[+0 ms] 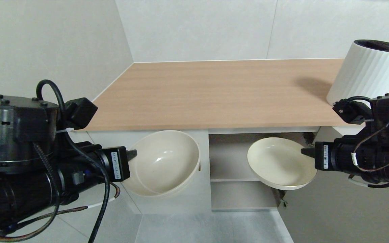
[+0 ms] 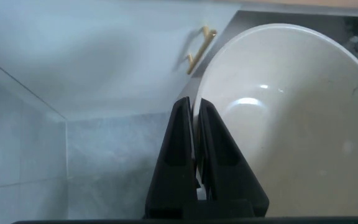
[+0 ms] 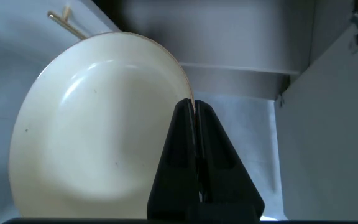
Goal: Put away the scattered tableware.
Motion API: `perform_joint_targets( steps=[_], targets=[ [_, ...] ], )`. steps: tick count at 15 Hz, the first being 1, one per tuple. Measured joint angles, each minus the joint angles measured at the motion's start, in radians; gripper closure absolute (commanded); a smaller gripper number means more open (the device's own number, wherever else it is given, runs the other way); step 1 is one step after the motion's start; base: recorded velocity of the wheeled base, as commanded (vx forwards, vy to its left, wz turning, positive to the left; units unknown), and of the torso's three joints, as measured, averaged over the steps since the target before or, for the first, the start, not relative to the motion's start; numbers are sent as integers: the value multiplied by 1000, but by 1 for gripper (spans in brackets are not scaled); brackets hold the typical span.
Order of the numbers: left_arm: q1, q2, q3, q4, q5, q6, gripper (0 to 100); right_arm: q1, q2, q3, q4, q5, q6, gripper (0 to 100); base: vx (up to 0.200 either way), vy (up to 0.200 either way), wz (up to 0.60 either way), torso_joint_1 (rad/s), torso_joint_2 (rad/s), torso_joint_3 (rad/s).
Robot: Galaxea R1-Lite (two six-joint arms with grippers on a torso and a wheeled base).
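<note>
Holding a bowl and a plate in front of the cupboard

A deep cream bowl [image 1: 163, 162] is gripped at its rim by the left gripper [image 1: 134, 154], whose two black fingers [image 2: 180, 134] are pressed together on the thin wall, one inside and one outside. The bowl is held in the air below the front edge of the wooden counter [image 1: 214, 94], tilted so that its hollow is turned upward and forward, in front of a closed pale door. A gold handle [image 2: 199, 48] is seen on that door just beside the bowl's rim.

A shallow cream plate [image 1: 279, 163] is clamped at its edge by the right gripper [image 1: 305, 152] in the same way, with the fingers closed on the rim. The plate is held clear of any surface, before the open cupboard [image 1: 230, 162] under the counter, near its inner shelf. The two dishes are kept apart, at roughly the same height.

A white ribbed container [image 1: 366, 72] is placed upright on the counter at the robot's right
</note>
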Motion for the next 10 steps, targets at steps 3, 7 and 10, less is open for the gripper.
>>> perform_joint_targets(
  steps=[3,7,10],
  targets=[
    [0,1,0,0,0,0,100,-11,23,19,-86,-2,0,100,0,0,0,0,0,0],
    [0,2,1,0,0,0,100,-14,38,67,-181,-3,-9,100,0,0,0,-134,343,193],
    [0,2,1,1,0,0,100,-14,44,74,-183,-3,-9,100,0,0,0,-178,465,273]
  ],
)
